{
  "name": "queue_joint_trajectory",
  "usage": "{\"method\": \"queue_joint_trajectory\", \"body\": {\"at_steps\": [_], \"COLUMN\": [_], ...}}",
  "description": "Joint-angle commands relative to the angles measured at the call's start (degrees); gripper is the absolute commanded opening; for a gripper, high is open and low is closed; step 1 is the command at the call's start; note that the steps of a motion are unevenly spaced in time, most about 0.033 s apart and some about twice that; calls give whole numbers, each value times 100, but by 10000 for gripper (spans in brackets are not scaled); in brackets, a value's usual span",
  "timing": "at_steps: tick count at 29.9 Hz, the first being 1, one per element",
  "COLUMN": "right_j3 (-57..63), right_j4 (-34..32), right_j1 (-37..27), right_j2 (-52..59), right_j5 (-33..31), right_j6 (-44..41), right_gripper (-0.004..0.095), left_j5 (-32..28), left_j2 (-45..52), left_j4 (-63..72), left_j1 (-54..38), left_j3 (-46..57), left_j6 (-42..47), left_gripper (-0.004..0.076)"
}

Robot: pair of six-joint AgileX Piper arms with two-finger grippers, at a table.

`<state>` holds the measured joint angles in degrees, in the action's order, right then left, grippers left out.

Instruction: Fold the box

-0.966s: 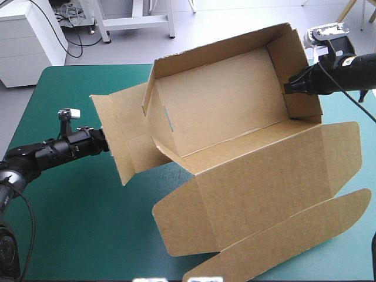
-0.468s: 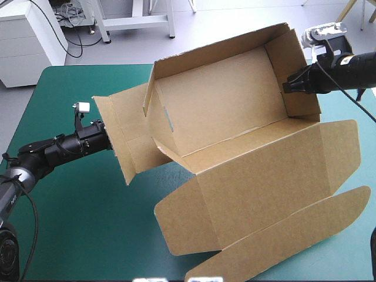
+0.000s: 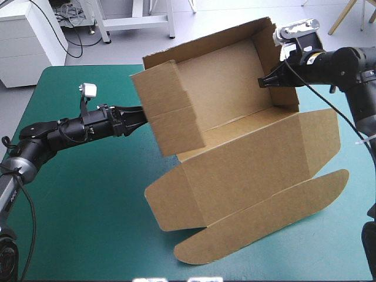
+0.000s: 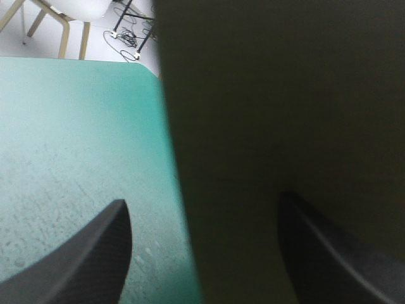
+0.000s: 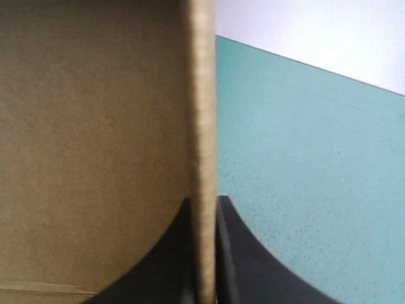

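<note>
No text, label, brand, number or sign can be read in any view. The board of the box (image 3: 247, 170), seen between and ahead of the jaws, shows plain brown surface only. The teal-green cover (image 3: 88, 194) beside the jaws shows plain colour only.

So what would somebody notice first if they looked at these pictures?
The big brown box grabs the eye: it fills the middle of the teal-green table, an open tray with its walls up and its lid sloping down toward the near edge. The right gripper is pinched shut on the tray's right wall. The left gripper, fingers open, is at the upright left end wall.
</note>
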<state>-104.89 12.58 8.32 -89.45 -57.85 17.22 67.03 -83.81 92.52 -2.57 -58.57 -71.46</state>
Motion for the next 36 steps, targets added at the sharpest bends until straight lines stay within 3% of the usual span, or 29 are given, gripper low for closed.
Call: {"method": "queue_joint_trajectory", "body": {"at_steps": [1,7,12,22,27,31,36], "right_j3": [-195,-195,-195,-195,-195,-195,-195], "right_j4": [-29,-450,-920,-974,-1372,-2124,-2264], "right_j1": [275,510,595,595,696,874,901], "right_j2": [218,218,218,218,218,218,218], "right_j5": [828,1109,1113,1277,1427,1592,1717], "right_j6": [-274,-647,-843,-941,-1263,-1798,-2118], "right_gripper": [-11,-11,-12,-11,-11,-11,-11], "left_j5": [730,518,698,535,-805,-2170,-3485], "left_j2": [240,240,240,240,240,229,229], "left_j4": [411,421,459,443,-25,-2120,-4292], "left_j1": [205,412,410,410,628,1257,1966], "left_j3": [-373,-682,-915,-1014,-1282,-2097,-2961], "left_j6": [44,74,101,142,560,1926,3906], "left_gripper": [480,501,501,501,501,501,501]}}
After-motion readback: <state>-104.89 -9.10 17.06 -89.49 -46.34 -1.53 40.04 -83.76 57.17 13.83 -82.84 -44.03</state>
